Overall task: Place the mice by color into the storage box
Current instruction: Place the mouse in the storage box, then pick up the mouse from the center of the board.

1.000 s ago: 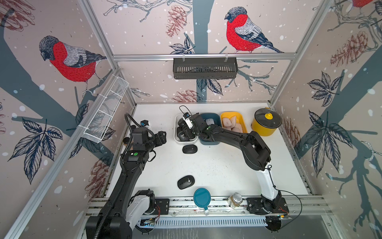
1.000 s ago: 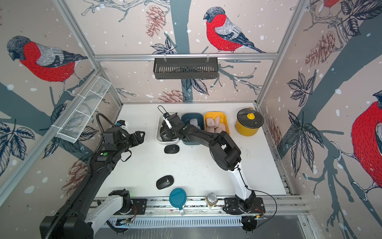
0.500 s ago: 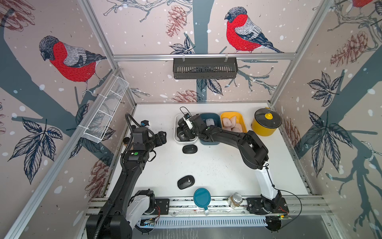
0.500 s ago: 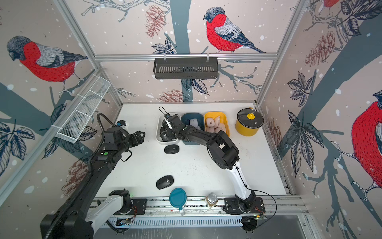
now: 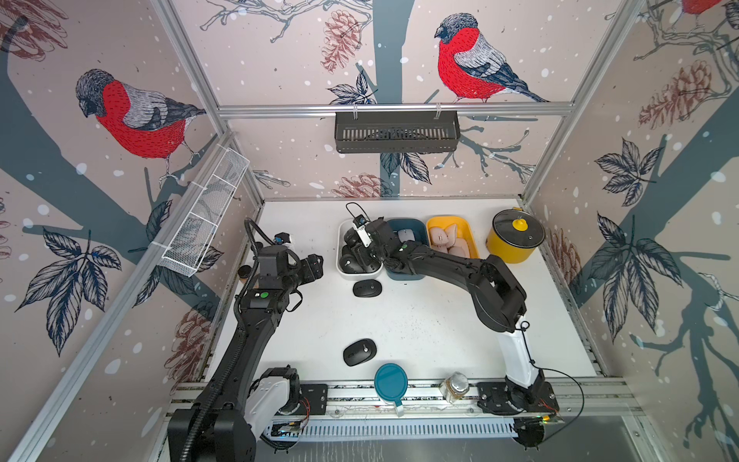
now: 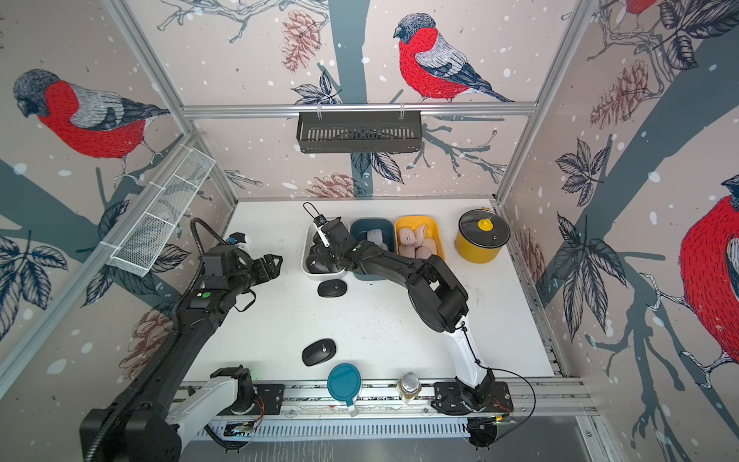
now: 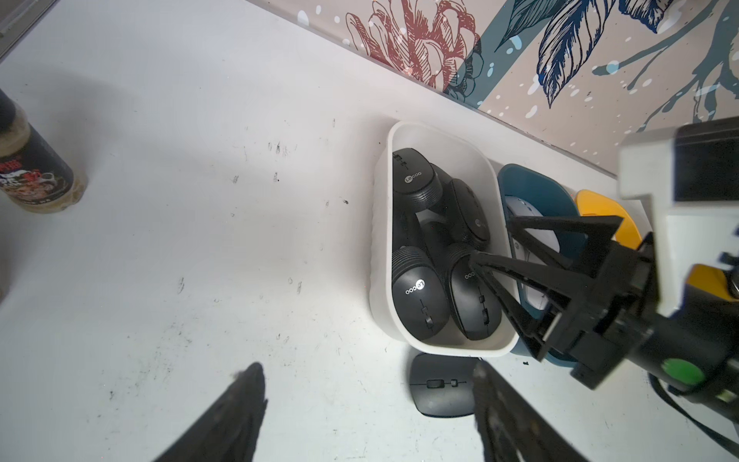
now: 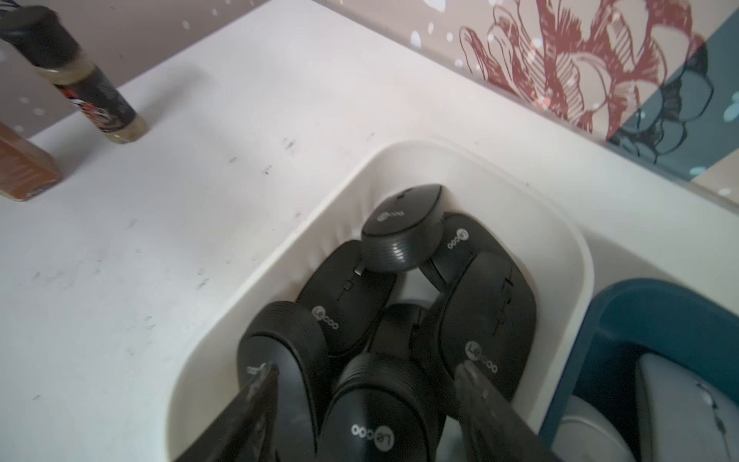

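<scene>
The right fingers (image 8: 256,400) are hanging apart over the white box (image 7: 380,248), gripping nothing. On the counter (image 5: 420,320), a black mouse (image 5: 367,288) is lying crosswise just before that box, nearer the right fingers than the left, which are also spread and empty.

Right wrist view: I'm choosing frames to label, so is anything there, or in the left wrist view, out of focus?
Right wrist view: right fingers soft at the frame edge, mice sharp, logos legible. Left wrist view: left fingers blurred, bin sharp, bottle slightly soft.
</scene>
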Motion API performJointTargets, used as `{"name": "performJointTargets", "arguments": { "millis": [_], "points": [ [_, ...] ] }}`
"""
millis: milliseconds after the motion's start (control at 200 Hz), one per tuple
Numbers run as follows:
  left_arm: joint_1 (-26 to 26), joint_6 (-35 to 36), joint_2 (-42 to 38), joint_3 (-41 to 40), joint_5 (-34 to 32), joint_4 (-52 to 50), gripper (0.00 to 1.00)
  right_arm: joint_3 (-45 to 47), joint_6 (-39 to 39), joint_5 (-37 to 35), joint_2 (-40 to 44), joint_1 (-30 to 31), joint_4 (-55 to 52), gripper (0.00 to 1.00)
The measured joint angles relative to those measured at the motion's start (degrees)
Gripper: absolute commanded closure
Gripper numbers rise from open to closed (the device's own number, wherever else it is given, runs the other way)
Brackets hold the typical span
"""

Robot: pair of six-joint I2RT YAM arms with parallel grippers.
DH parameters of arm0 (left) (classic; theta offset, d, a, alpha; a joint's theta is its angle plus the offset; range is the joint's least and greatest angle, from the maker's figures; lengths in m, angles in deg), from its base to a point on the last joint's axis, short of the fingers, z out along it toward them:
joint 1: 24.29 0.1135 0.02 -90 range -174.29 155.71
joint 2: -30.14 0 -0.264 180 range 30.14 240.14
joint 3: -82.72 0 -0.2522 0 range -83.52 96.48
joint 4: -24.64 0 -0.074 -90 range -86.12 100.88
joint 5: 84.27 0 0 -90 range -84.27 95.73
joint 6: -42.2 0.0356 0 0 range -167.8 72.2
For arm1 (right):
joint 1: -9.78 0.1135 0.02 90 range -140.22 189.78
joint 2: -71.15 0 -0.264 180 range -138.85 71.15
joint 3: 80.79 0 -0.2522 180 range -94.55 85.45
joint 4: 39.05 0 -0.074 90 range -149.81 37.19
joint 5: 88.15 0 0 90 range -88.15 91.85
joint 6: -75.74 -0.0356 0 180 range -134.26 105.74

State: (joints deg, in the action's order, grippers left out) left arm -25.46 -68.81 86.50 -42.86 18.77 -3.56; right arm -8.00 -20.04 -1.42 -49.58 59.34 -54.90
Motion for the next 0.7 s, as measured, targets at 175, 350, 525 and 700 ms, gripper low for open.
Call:
{"name": "performJointTargets", "arguments": {
  "millis": [175, 350, 525, 700],
  "points": [
    [-1.9, 0.6, -1.4, 0.4, 0.9, -0.3, 0.20, 4.9, 0.1, 1.6, 8.1, 0.2, 0.8, 0.29],
    [-10.1, 1.4, -4.9, 0.7, 0.6, -2.3, 0.20, 16.7, -1.8, 5.4, 20.4, -2.0, 4.4, 0.28],
    [-18.3, -2.8, -10.5, -3.0, 0.2, -6.5, 0.21, 26.3, -4.8, 9.0, 29.3, -3.2, 6.3, 0.27],
    [-27.3, -8.8, -16.2, -6.6, -2.9, -10.0, 0.21, 32.6, -7.0, 11.0, 35.0, -3.5, 8.7, 0.26]
  ]
}}
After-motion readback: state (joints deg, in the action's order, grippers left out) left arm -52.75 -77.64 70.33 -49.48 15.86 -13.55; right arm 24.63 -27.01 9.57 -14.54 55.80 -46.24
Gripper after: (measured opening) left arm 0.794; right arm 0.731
